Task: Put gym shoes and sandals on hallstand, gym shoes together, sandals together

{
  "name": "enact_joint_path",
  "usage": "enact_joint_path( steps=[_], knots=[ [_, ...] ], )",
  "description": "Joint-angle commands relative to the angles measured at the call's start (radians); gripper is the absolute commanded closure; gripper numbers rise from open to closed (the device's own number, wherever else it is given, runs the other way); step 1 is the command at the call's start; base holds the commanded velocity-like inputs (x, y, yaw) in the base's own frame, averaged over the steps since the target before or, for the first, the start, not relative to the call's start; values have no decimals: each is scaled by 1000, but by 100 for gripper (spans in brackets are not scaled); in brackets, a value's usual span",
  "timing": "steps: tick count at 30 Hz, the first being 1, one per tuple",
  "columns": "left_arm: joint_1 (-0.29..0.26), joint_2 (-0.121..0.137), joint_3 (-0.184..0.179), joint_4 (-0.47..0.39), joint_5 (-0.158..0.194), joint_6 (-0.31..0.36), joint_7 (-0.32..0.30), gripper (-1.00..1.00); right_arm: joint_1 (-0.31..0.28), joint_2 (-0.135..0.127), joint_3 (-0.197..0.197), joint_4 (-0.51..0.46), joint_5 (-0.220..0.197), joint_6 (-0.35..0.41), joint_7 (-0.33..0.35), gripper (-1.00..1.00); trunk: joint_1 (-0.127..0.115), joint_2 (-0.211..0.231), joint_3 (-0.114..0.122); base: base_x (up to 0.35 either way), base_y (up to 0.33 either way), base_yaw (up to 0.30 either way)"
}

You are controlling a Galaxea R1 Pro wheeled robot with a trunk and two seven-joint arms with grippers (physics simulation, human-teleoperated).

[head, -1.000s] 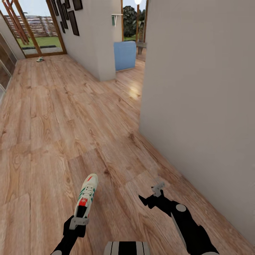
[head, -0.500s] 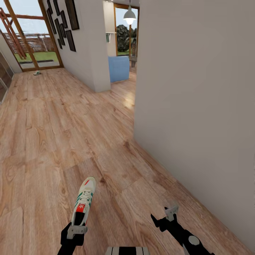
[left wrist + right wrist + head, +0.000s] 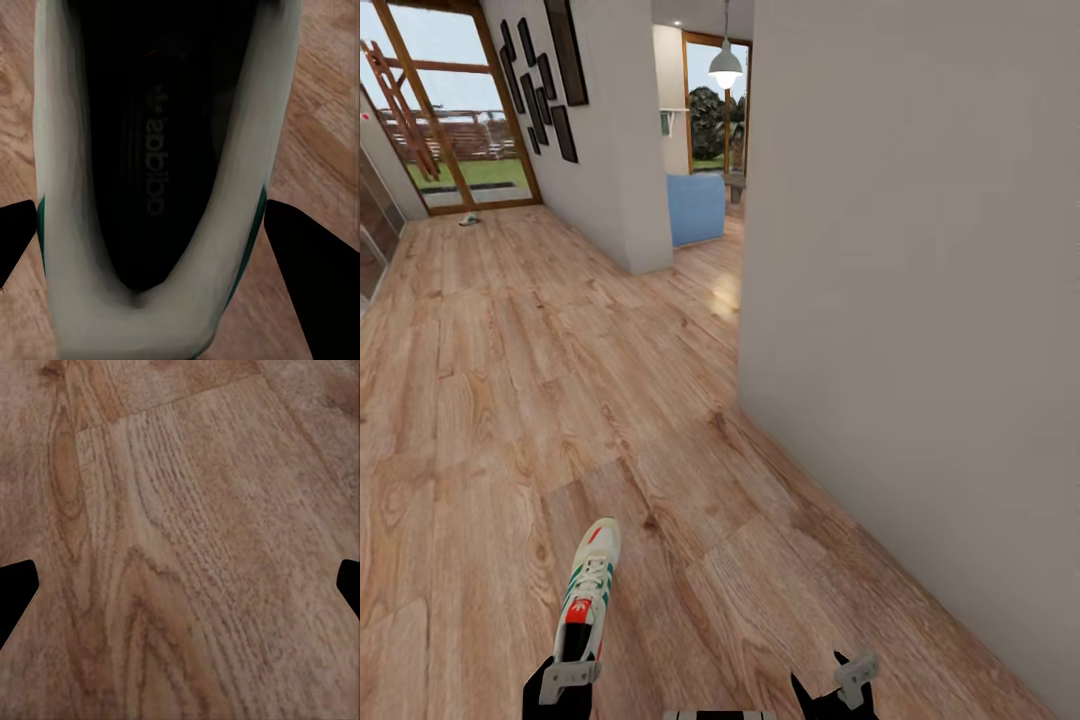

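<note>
White sneaker (image 3: pixel 588 592) pinched at heel by left gripper (image 3: pixel 570 673), toe pointing ahead, held over floor (image 3: pixel 510 400). Right gripper (image 3: pixel 842 688) fingers spread, empty, above bare planks. Second sneaker (image 3: pixel 469 219) lies far off by glass door (image 3: pixel 450 120). Grey wall (image 3: pixel 920 300) close on right.

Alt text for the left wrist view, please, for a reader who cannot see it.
Close-up, looking down into a white gym shoe with teal side stripes and a dark insole, held between the left gripper's two black fingers. Brown wood-plank corridor floor shows on both sides of the shoe.
</note>
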Motion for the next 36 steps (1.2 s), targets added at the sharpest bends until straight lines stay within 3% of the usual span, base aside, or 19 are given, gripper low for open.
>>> enact_joint_path(
  steps=[1, 6, 16, 30, 36],
  knots=[
    [0, 0, 3, 1, -3, -3, -3, 100, 3, 0, -9, 3, 7, -13, 4, -100, -4, 7, 4, 0, 0, 0],
    [0, 0, 2, 1, -3, -2, -2, 100, 9, -9, -9, 7, 6, -30, 3, -100, -23, 42, 28, 0, 0, 0],
    [3, -1, 1, 1, -7, -5, -5, 100, 13, -29, -9, 12, 5, -34, 2, -100, -23, 42, 43, 0, 0, 0],
    [4, -1, 1, 1, -8, -7, -10, 100, 14, -31, -9, 12, 5, -34, 2, -100, -23, 42, 66, 0, 0, 0],
    [4, -1, 1, 1, -6, -6, -10, 100, 14, -31, -9, 12, 5, -34, 2, -100, 0, 0, 56, 0, 0, 0]
  ],
)
